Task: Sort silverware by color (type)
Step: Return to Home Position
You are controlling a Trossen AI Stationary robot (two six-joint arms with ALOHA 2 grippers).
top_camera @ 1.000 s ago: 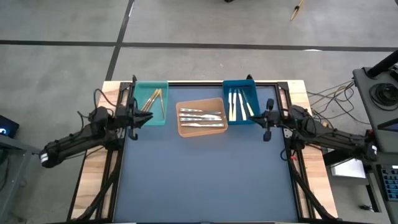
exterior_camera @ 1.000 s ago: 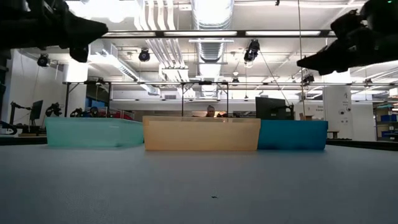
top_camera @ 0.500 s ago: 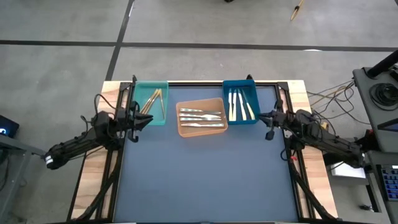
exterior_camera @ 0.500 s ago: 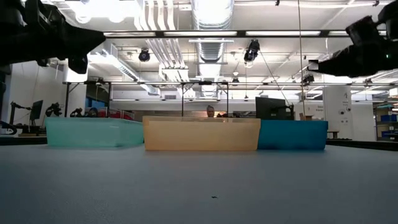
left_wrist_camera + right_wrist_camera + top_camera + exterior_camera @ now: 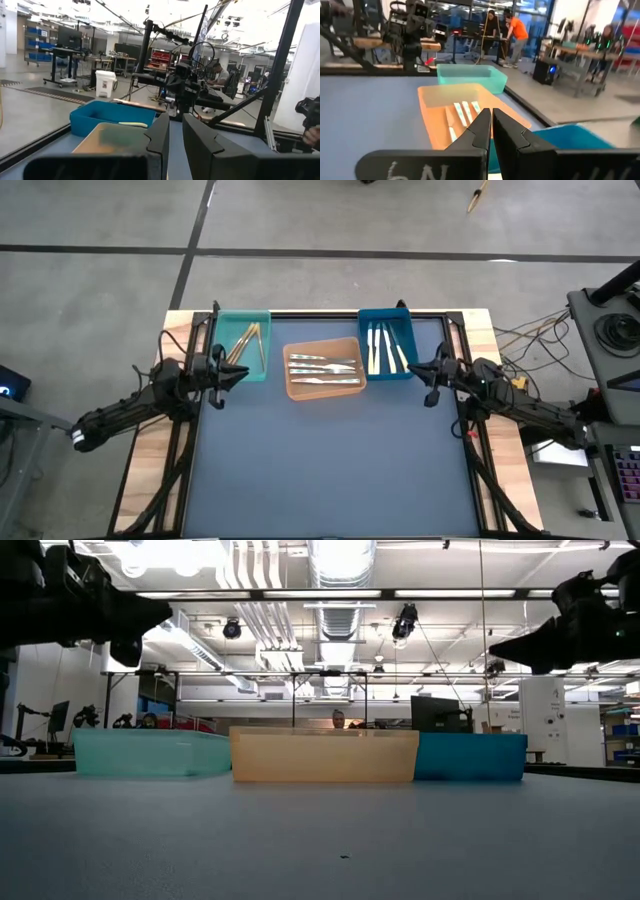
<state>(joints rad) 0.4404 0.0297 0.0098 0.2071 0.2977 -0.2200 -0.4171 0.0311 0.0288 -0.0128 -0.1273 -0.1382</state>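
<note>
At the far edge of the dark table mat, three bins are sitting in a row, and all the silverware in view is lying inside them. The gold pieces are lying in the teal bin, the white-and-green-handled pieces in the orange bin, and the cream-handled pieces in the blue bin. No cutlery is showing on the open mat, so the sorting is looking finished.

The left gripper is hovering in the air just beside the teal bin's near corner. Its fingers are standing close together with only a slim gap, holding nothing. The right gripper is hanging just beside the blue bin's near corner, its fingers nearly touching and likewise empty.

The step in hand is a retreat to rest. Doing it well probably means drawing each arm back toward its own side while staying above the bin walls, so that no rim is getting nudged and no sorted piece is being disturbed.

The black frame rails along both table sides and the loose cables on the right are lying closest to the retreat paths. People are working in the room beyond, well apart from the table.
</note>
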